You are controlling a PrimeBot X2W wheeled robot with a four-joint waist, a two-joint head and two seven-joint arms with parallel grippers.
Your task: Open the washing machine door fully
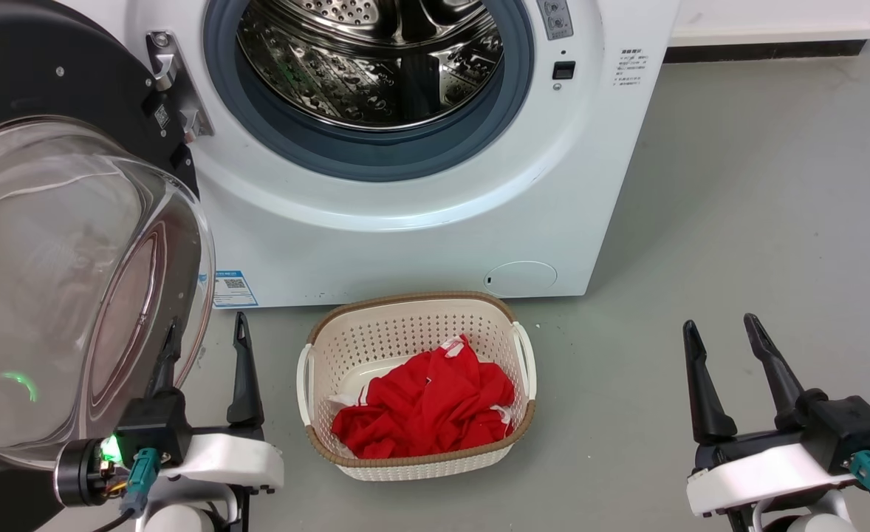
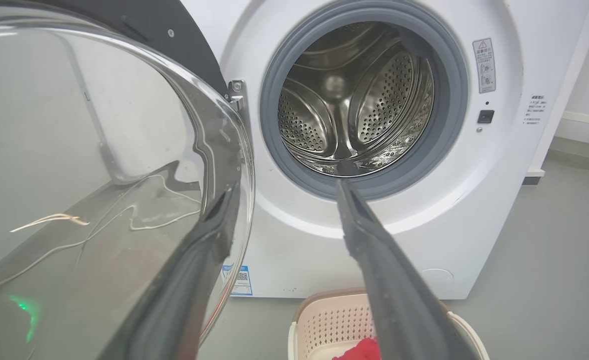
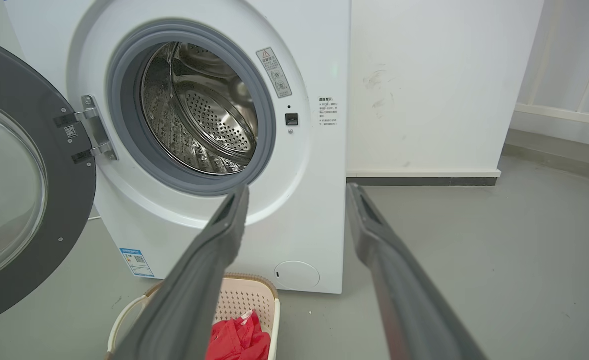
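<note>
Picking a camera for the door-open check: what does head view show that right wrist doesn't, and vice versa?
Head, not right wrist: left gripper, open, beside the glass of the door; the whole basket.
Right wrist, not head: the top of the grey ring; scuff marks on the wall.
Both: machine, drum, door swung open on its hinge, red cloth, right gripper, open.

Head view looks steeply down from in front of washing machine (image 1: pixel 405 236). Both wrist views sit low, facing its front, sharing drum (image 2: pixel 354 100) and basket (image 3: pixel 247 300).
</note>
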